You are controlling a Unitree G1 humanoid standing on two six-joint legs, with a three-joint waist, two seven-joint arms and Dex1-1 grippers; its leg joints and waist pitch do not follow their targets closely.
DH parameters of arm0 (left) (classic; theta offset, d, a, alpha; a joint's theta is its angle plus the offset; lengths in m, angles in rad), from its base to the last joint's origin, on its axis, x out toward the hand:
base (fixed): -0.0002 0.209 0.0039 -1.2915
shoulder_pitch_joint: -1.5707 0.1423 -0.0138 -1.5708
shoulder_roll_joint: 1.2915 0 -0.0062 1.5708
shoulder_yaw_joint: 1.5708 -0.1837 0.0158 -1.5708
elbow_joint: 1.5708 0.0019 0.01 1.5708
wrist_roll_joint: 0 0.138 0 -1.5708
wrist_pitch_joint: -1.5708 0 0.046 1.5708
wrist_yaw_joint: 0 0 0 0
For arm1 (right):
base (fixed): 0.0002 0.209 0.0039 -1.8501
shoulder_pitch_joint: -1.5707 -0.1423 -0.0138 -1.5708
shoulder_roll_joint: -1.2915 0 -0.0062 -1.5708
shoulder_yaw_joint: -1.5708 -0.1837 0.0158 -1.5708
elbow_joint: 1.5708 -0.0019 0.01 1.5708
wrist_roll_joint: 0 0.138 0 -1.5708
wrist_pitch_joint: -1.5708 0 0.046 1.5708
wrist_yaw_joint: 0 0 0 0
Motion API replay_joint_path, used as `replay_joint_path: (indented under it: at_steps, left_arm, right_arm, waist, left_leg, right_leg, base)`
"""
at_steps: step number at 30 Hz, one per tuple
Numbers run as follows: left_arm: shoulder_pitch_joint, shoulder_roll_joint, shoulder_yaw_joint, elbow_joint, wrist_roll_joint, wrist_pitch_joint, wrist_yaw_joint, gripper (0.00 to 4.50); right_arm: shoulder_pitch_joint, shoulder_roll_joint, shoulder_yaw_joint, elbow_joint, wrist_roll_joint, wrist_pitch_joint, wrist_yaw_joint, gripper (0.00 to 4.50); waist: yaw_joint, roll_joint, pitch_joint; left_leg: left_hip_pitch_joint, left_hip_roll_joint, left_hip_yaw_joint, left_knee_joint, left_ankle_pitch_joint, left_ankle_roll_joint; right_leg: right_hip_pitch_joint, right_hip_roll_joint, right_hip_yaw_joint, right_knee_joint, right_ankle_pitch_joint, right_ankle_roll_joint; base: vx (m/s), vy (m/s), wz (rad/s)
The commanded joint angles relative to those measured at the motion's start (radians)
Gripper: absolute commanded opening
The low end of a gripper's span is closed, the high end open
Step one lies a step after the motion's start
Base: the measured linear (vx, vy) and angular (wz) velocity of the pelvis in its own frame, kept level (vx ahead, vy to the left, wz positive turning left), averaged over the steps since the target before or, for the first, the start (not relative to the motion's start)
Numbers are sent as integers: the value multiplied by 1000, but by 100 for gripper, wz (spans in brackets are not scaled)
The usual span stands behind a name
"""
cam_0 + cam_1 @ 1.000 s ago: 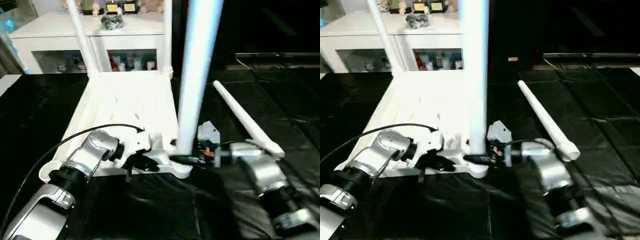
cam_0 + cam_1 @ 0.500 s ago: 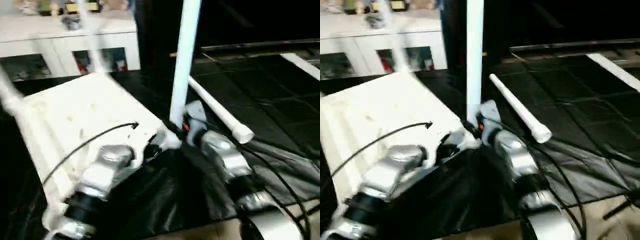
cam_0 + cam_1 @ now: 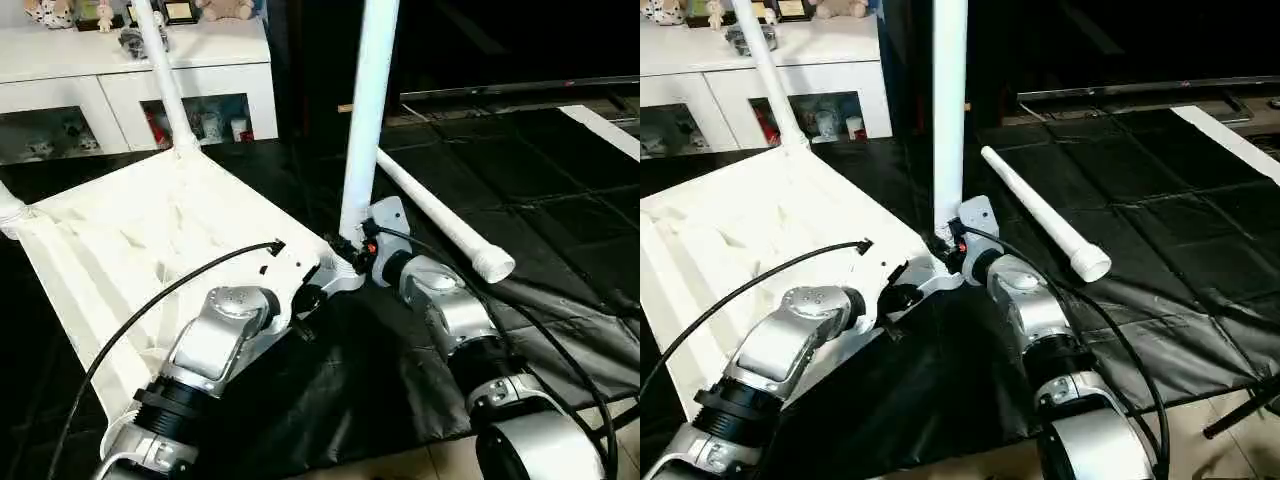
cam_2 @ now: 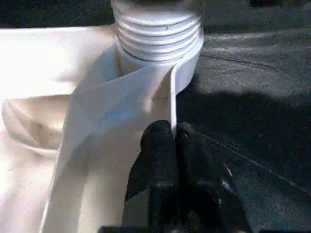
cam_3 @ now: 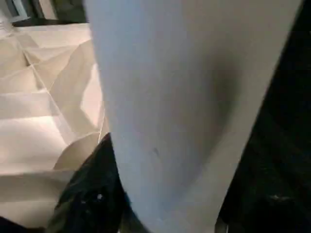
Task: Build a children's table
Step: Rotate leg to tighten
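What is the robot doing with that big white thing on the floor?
It is building a children's table. The tabletop lies upside down on a black sheet. The left gripper is pinched shut on the tabletop's edge near a corner. The right gripper is at the bottom of a leg standing upright in that corner's socket. Another standing leg is at the far corner, and a loose leg lies on the sheet.

I see black sheeting (image 3: 560, 230) covering the floor (image 3: 1200, 440); on it lie the upturned tabletop (image 3: 130, 240) and a loose leg (image 3: 440, 225).
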Motion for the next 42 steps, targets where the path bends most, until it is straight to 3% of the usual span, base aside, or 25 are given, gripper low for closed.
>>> replay_joint_path:
  at_steps: [1,3,4,6,8,10,14,17,20,21,27,33,42]
  left_arm:
    - [-46,32,-8,15,8,-61,-28,0]
    - [-54,54,-12,39,5,-82,-62,0]
    - [-61,65,-16,52,7,-97,-77,0]
    - [-71,78,-19,70,4,-114,-96,0]
    - [-77,85,-23,82,0,-126,-111,0]
    - [-83,92,-27,100,-4,-146,-127,0]
    - [-87,118,-46,129,-15,-198,-200,0]
    - [-91,139,-61,153,-28,-242,-262,0]
    - [-93,171,-81,175,-31,-289,-344,0]
    - [-95,178,-87,183,-31,-311,-362,0]
    - [-106,220,-117,221,-40,-397,-485,0]
    - [-115,256,-157,240,-43,-479,-620,0]
    - [-106,266,-201,203,-51,-511,-715,0]
  right_arm:
    - [48,4,18,63,-3,39,52,288]
    - [61,-8,5,36,20,31,92,313]
    - [72,-15,-2,16,33,31,112,321]
    - [95,-25,-9,-23,54,28,148,332]
    - [111,-37,-9,-52,63,33,170,359]
    - [134,-57,-5,-93,76,22,221,377]
    - [181,-124,-2,-186,108,16,344,411]
    - [208,-170,-5,-247,131,22,419,440]
    - [229,-228,-8,-309,154,32,496,446]
    - [233,-240,-8,-321,158,35,513,446]
    - [256,-331,11,-399,184,77,648,446]
    - [236,-392,45,-418,149,42,721,446]
    - [238,-400,132,-463,137,76,808,446]
  waist:
    - [8,2,-33]
    - [10,10,-32]
    - [15,7,-34]
    - [21,7,-39]
    - [35,5,-44]
    - [50,6,-50]
    - [68,6,-54]
    - [84,5,-59]
    - [95,4,-63]
    - [97,8,-61]
    - [117,6,-58]
    - [138,2,-58]
    - [151,-9,-57]
  left_leg:
    - [4,28,-16,-81,-579,9]
    - [-2,30,-15,-84,-557,10]
    - [3,28,-9,-81,-546,18]
    - [-2,29,-7,-80,-500,24]
    - [-10,32,-3,-79,-423,37]
    - [-11,36,7,-73,-328,57]
    - [-13,36,14,-67,-278,66]
    - [-17,33,18,-55,-181,100]
    - [-11,34,22,-50,-150,116]
    - [-11,37,23,-51,-148,121]
    - [1,43,29,-53,-217,93]
    - [1,43,34,-50,-212,69]
    - [0,45,34,-48,-210,66]
  right_leg:
    - [20,-58,36,-85,-546,-124]
    - [26,-58,39,-79,-503,-140]
    - [23,-57,41,-84,-500,-140]
    - [29,-58,44,-76,-455,-160]
    - [39,-58,47,-67,-395,-172]
    - [37,-55,51,-55,-281,-213]
    - [41,-54,53,-48,-265,-219]
    - [46,-49,55,-29,-126,-254]
    - [48,-50,55,-23,-93,-264]
    - [47,-49,55,-21,-84,-271]
    - [39,-49,59,-28,-176,-257]
    - [36,-50,61,-26,-217,-239]
    - [34,-51,64,-23,-256,-226]
  base:
    - [0,0,0]
    - [0,0,0]
    - [0,0,0]
    - [0,0,0]
    - [0,0,0]
    - [0,0,0]
    - [0,0,0]
    - [17,-4,1]
    - [0,0,0]
    - [0,0,0]
    - [0,0,0]
    - [0,0,0]
    - [0,0,0]
